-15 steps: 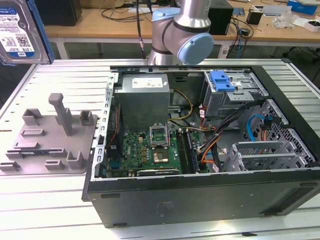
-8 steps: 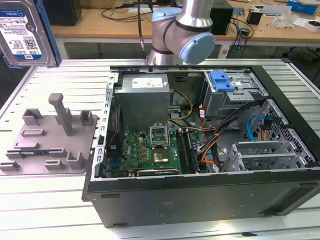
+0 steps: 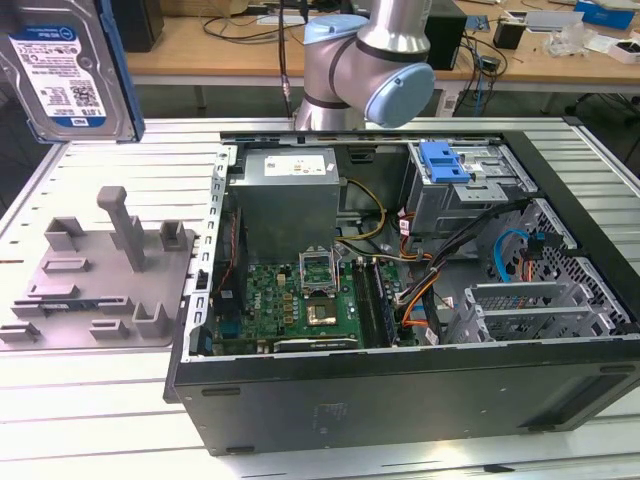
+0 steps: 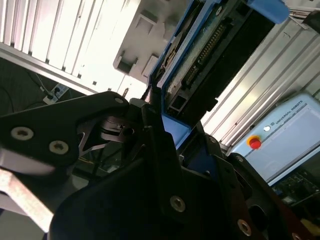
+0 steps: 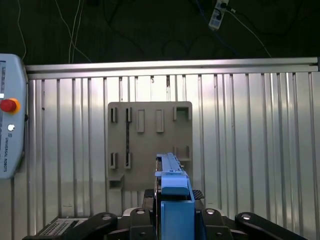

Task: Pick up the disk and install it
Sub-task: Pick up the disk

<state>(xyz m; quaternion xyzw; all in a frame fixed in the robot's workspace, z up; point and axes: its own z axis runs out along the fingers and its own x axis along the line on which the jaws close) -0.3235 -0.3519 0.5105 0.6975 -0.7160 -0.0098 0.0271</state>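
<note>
Holding disk (image 3: 65, 75) edge-on in gripper (image 5: 174, 212), clamped onto its blue carrier from both sides, no gap seen at either finger. Held in the air, touching nothing else, running straight out ahead of the gripper. Beyond the disk's far end, well apart from the gripper: grey fixture (image 5: 149, 145) on the table (image 3: 90, 430). Off to one side of the gripper, also well apart: open case (image 3: 400, 400).

Judged step: carrying the disk, not yet at the case. To do it well:
- grip firm on the carrier, not the drive body
- keep disk square to the fingers, no tilt
- stay high over fixture posts and case wall
- go slow, given the long overhang beyond the fingers; likely to slip on any knock

Count: 1 disk, 1 gripper, 1 fixture, 1 case, 1 bare blue bracket (image 3: 445, 160) in the case's bay, 1 pendant (image 5: 7, 130).
</note>
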